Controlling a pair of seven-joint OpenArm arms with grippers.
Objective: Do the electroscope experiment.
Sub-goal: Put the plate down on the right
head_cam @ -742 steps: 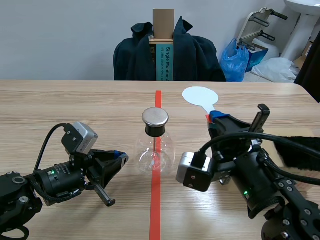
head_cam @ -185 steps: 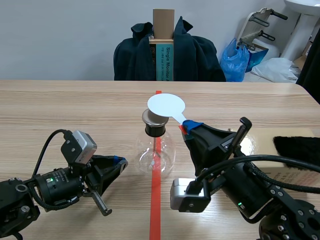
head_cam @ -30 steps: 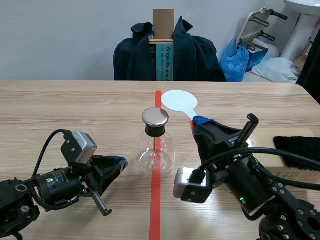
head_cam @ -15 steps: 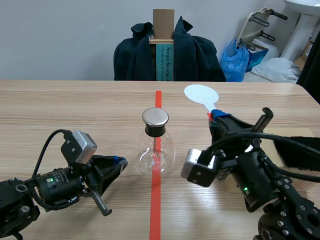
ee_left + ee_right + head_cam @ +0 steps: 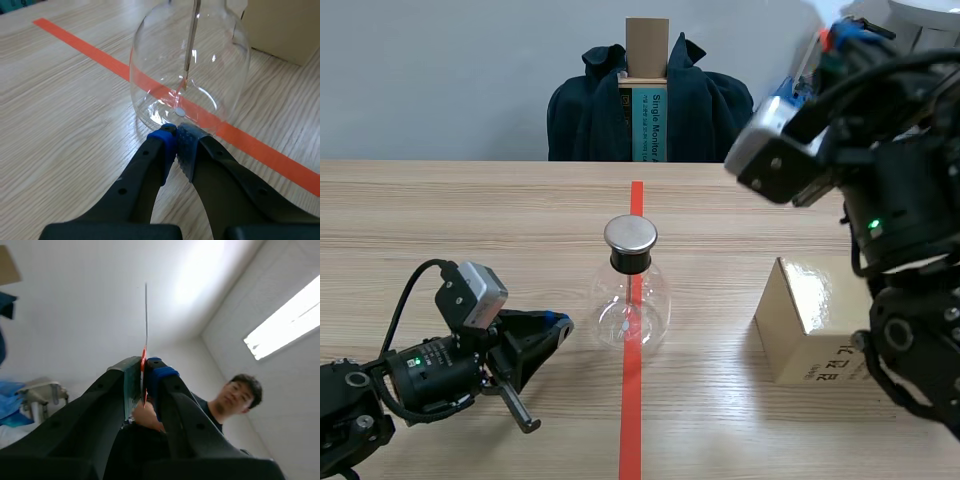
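Wood-grain bench with a red tape line down its middle, grey wall behind, electroscope flask on the line.
Left tool (image 5: 175,137) (image 5: 560,322) low on the bench, fingers pressed together on nothing, tips right at the foot of the glass flask (image 5: 190,75) (image 5: 631,305); thin rod (image 5: 189,50) hanging inside the glass, metal cap (image 5: 631,235) on top. Right tool (image 5: 144,375) (image 5: 838,35) high above the bench's right side, pointed up toward the ceiling, clamped on the red stem of a thin paddle (image 5: 146,315) seen edge-on. Beyond it a ceiling light (image 5: 285,320) and a person (image 5: 235,400). Tan box (image 5: 810,320) on the bench under the right arm, well apart from the flask. Chair with a dark jacket (image 5: 590,110) past the far edge.
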